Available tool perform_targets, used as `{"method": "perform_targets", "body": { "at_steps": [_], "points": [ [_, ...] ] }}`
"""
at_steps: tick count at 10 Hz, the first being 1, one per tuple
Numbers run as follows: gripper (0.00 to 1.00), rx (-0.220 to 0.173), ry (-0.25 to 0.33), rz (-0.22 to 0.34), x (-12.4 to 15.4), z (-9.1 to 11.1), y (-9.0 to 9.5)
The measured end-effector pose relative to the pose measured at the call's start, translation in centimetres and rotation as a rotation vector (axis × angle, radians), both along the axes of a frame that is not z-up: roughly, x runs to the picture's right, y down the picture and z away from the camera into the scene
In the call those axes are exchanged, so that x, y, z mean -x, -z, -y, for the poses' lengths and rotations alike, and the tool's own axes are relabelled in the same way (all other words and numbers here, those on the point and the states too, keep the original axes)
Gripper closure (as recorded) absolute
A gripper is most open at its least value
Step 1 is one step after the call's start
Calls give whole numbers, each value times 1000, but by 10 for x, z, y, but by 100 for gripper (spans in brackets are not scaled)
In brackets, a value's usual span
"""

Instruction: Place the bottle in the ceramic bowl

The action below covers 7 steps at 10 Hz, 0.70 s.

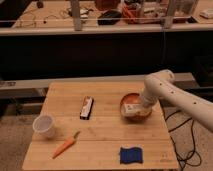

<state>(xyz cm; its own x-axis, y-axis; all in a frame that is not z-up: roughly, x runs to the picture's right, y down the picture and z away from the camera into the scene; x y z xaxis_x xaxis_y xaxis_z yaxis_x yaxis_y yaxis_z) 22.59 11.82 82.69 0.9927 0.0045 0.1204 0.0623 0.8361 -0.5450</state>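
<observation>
The pincer sits low over the ceramic bowl near the 3 o'clock edge of the table, at the end of the 1 arm, which reaches in from the 3 o'clock side and bends down at its wrist. The bottle lies on its side in the bowl, toward the 6 o'clock rim. Its long axis runs roughly from 9 to 3 o'clock, so it spans most of the bowl's width. From the pincer, the bottle is at about 8 o'clock and right against it, so the coming move likely turns on letting go and lifting straight away without dragging the bottle over the rim. The wrist covers the contact, so I cannot tell whether the pincer is open, closed or gripping the bottle. The bowl's 3 o'clock side is hidden behind the arm, and I cannot make out whether the bottle's right end rests on the bowl floor or on the rim.
</observation>
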Motion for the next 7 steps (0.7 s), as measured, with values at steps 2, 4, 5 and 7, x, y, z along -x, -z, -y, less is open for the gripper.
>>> {"method": "perform_targets", "body": {
  "at_steps": [2,4,5,7],
  "points": [
    [58,6,-26,-9,-3,-2,-2],
    [61,7,-31,-9,-4,-3,-2],
    [61,8,-30,-8,-2,-2,-3],
    [56,13,-40,-12,-1,-3,-4]
  ]
}}
